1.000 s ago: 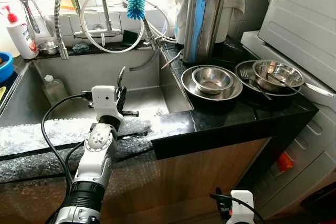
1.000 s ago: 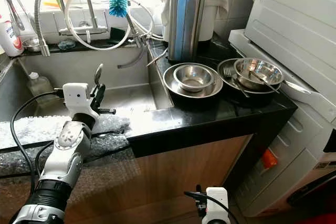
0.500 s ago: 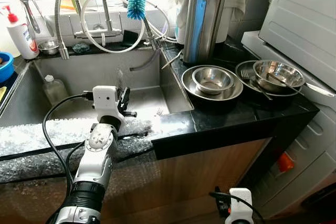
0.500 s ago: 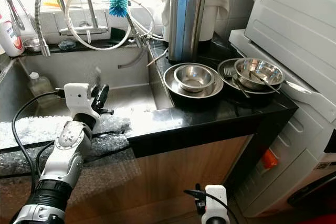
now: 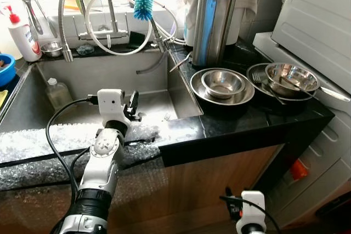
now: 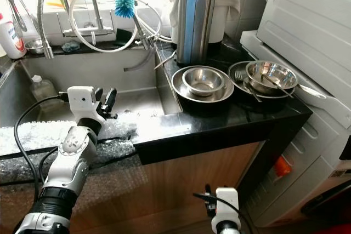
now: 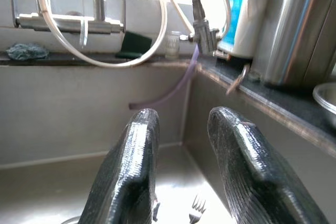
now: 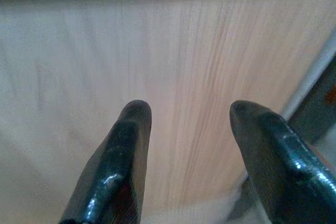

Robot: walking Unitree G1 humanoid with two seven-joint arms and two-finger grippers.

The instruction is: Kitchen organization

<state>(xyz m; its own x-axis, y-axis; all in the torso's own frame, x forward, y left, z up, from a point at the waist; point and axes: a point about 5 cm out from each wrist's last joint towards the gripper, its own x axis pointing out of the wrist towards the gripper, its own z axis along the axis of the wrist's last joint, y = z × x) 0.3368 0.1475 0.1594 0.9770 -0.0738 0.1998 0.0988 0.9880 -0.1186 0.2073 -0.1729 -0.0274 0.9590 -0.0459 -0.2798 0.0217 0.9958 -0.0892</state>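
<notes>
My left gripper (image 5: 133, 101) hovers over the front edge of the steel sink (image 5: 82, 75), open with nothing between its fingers (image 7: 139, 129). A fork (image 7: 197, 209) lies on the sink floor just beyond them, close to the right wall (image 5: 165, 117). Two nested steel bowls (image 5: 222, 83) sit on the black counter to the right. Beside them a dark pan (image 5: 258, 75) holds another bowl (image 5: 290, 78) and cutlery. My right gripper (image 8: 186, 108) hangs low, open, facing the wooden cabinet front (image 8: 173, 51).
A steel knife block (image 5: 211, 20) stands behind the bowls. Faucets, hoses and a blue bottle brush (image 5: 143, 3) crowd the sink's back. A clear bottle (image 5: 55, 92) lies in the sink's left part. Bubble wrap (image 5: 33, 141) covers the front edge. A white appliance (image 5: 318, 20) stands on the right.
The spoon that stood upright in my left gripper a second ago is gone from it. The fingers have come apart, and the gripper has shifted slightly to the right.
</notes>
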